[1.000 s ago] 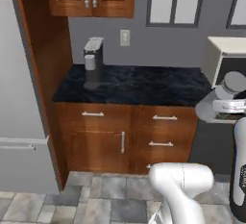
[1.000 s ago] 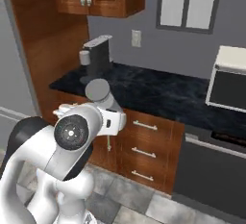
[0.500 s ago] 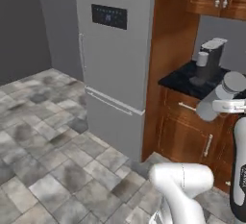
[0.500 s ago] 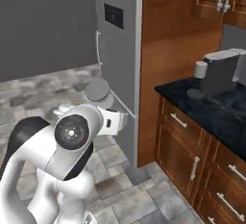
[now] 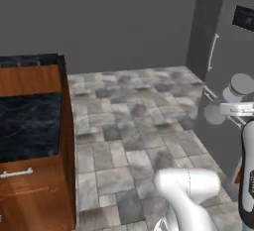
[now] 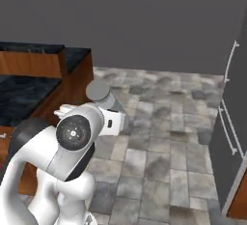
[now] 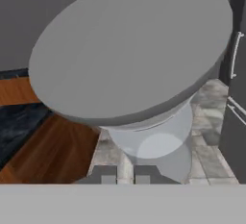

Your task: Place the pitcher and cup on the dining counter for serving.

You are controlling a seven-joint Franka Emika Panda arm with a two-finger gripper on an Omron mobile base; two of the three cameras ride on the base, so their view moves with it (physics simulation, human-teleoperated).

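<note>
My gripper (image 7: 120, 175) is shut on the pitcher (image 7: 129, 59), a clear vessel with a broad grey lid that looms close in the hand view. The pitcher (image 5: 240, 84) rides at the arm's end on the right of the left base view, with the gripper (image 5: 232, 109) just below it. From the right base view the pitcher (image 6: 100, 91) sits above the gripper (image 6: 115, 120) at centre left. The dining counter (image 5: 29, 60) is the raised black marbled slab on a wood panel at the left, and the dining counter (image 6: 30, 48) is well apart from the pitcher. The cup is out of view.
A lower black stone worktop (image 5: 30, 125) with wood cabinet fronts lies in front of the raised slab. A tall grey fridge (image 6: 235, 118) with a long handle stands at the right. Grey stone floor tiles (image 5: 134, 121) spread between them up to a plain grey wall.
The whole picture has swung left as the base turned: the coffee-machine counter and fridge front passed out of centre, and the floor and raised counter came in. The pitcher stays in the gripper.
</note>
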